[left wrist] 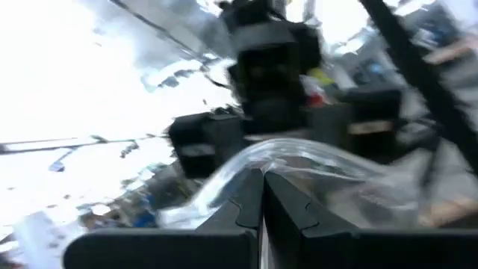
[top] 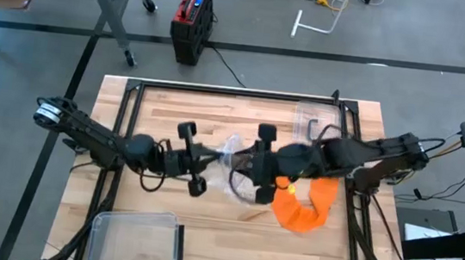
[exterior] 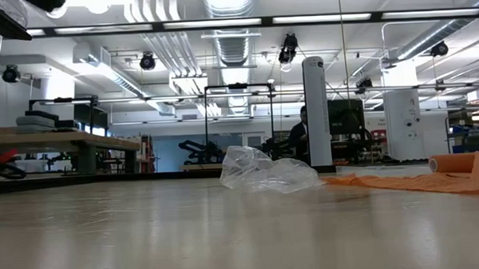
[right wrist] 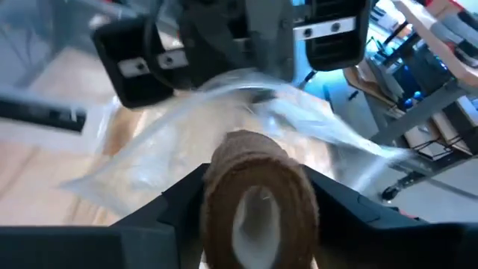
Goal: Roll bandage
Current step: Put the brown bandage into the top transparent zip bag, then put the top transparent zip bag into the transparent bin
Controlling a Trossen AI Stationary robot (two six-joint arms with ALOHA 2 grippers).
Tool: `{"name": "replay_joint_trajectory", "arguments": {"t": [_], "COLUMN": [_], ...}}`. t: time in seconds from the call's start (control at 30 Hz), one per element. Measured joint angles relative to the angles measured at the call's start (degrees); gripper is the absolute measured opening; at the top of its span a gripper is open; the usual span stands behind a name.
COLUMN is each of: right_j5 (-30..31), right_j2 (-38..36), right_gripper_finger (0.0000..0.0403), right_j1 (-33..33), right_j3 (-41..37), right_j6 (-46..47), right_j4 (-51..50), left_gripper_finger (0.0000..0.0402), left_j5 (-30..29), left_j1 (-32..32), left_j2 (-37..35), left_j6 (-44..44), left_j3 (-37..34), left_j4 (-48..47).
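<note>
We take the clear plastic bag above the middle of the wooden table as our landmark. In the high view both arms converge on it: the left gripper reaches in from the bag's left side, and the right gripper reaches in from its right side. In the left wrist view we find the left gripper with its two dark fingers pressed together on a fold of the bag's film, so it has hold of the bag. In the right wrist view we find the right gripper parted only as far as the tan rolled bandage it clamps, one finger against each side of the roll, its hollow core facing the camera; the roll sits at the bag, though we cannot tell whether it is inside the bag's mouth or just in front of it. An orange cloth lies on the table just beside the bag on its right and nearer the front edge. A clear lidded container stands well apart from the bag, toward the front left corner. In the low view another piece of clear plastic rests crumpled on the table surface, with the orange cloth spread flat to its right.
</note>
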Motion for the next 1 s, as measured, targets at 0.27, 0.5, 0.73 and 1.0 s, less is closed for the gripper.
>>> {"name": "replay_joint_trajectory", "arguments": {"t": [0.27, 0.5, 0.73, 1.0], "right_j5": [-12.5, -10.6, 2.4, 7.9], "right_j2": [-0.3, -0.4, 0.2, 3.0], "right_gripper_finger": [0.0235, 0.0292, 0.0287, 0.0254], "right_j1": [-3.6, -3.7, 1.2, 1.2], "right_j3": [8.8, 16.0, 15.9, 9.5], "right_j6": [7.9, 12.2, 21.7, 35.9], "right_j4": [-8.0, -16.2, -21.2, -9.6], "left_gripper_finger": [0.0, 0.0, 0.0, 0.0], "left_j5": [3.0, 4.0, -4.8, -11.1], "left_j1": [4.7, 5.0, 5.2, 5.8], "left_j2": [0.0, -0.1, -3.0, -5.0], "left_j6": [-9.2, -9.5, -5.5, -5.4], "left_j3": [1.6, -0.1, -0.9, -1.0], "left_j4": [-4.1, 0.4, 4.9, 5.5]}}
